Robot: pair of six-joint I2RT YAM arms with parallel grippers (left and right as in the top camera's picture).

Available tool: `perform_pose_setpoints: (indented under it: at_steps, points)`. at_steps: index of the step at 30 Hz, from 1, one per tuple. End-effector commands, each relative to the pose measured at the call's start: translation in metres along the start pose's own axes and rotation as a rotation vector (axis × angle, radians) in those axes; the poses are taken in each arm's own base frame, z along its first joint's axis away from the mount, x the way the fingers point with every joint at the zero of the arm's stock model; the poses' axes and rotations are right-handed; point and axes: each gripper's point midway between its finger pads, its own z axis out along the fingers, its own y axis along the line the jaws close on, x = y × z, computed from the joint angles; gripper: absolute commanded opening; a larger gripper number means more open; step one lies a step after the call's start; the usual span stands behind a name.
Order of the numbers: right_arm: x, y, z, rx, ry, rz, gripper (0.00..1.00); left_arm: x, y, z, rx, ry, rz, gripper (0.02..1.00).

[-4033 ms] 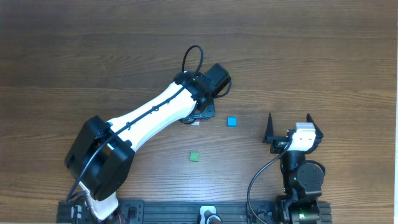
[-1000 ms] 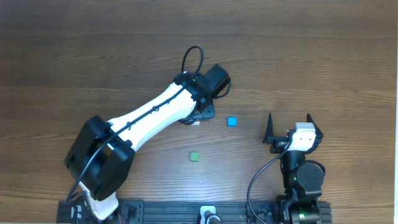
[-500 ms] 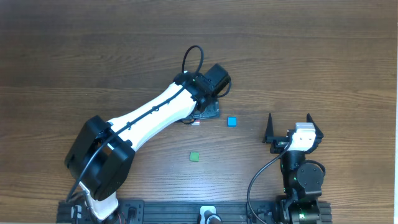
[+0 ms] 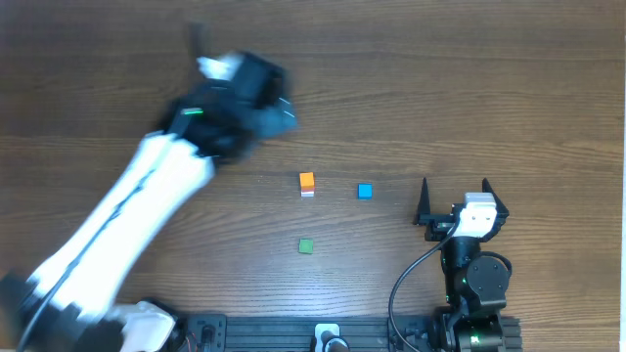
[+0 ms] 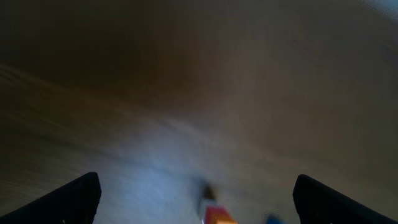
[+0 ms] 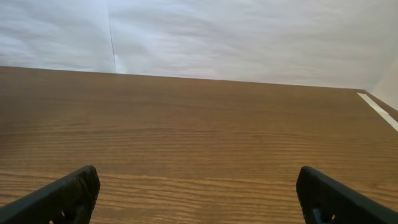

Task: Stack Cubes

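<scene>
1. Cubes, small ones in plain colours and some of them stacked, sit spread out on the brown wood-grain tabletop [image 4: 489, 78], none held by either claw.
2. Near the middle is the orange cube [image 4: 307, 180], bright and square-topped. A pale piece [image 4: 307, 193] touches its near edge. That is another cube underneath it.
3. To the right of the orange one, near but apart from it, is the blue cube [image 4: 365, 192]. It is a clear sky blue and about the same size.
4. Nearer the arms' bases sits the green cube [image 4: 305, 246], a duller green, alone and roughly in line with the orange one.
5. At the end of the white left arm [image 4: 127, 225], the left claw [image 5: 196, 186] is over the far left part of the tabletop. It is well apart from all the cubes, with its dark fingers spread wide and nothing between them.
6. Close to its own base, right of the blue cube, is the right claw [image 4: 456, 193]. Its two black fingers are wide apart and it grips nothing.
7. From that claw's own camera, bare wood runs off to a white wall [image 6: 249, 37].
</scene>
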Motion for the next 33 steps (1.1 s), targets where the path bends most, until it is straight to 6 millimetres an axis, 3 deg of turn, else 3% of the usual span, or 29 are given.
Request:
perform_pose_setpoints:
  at_steps: [1, 4, 7, 11, 16, 21, 27, 33]
  points:
    - [0.002, 0.002, 0.000, -0.010, -0.001, -0.005, 0.991, -0.057, 0.047, -0.068, 0.022, -0.214, -0.034, 1.000]
    - [0.002, 0.002, 0.000, -0.010, -0.001, -0.005, 0.991, -0.077, 0.072, -0.120, 0.051, -0.358, -0.014, 0.996]
    - [0.002, 0.002, 0.000, -0.009, -0.001, -0.005, 0.991, -0.075, 0.095, -0.162, 0.078, -0.484, -0.009, 0.996]
    - [0.002, 0.002, 0.000, -0.009, -0.001, -0.005, 0.993, -0.051, 0.122, -0.181, 0.143, -0.592, 0.013, 0.996]
    - [0.002, 0.002, 0.000, -0.009, -0.001, -0.005, 0.993, -0.016, 0.132, -0.166, 0.228, -0.701, 0.139, 0.996]
    - [0.002, 0.002, 0.000, -0.010, -0.001, -0.005, 0.993, 0.016, 0.139, -0.133, 0.259, -0.710, 0.222, 0.996]
    - [0.002, 0.002, 0.000, -0.009, -0.001, -0.005, 0.991, 0.034, 0.137, -0.098, 0.330, -0.764, 0.272, 0.996]
    - [0.002, 0.002, 0.000, -0.010, -0.001, -0.005, 0.991, 0.041, 0.131, -0.081, 0.390, -0.849, 0.293, 0.998]
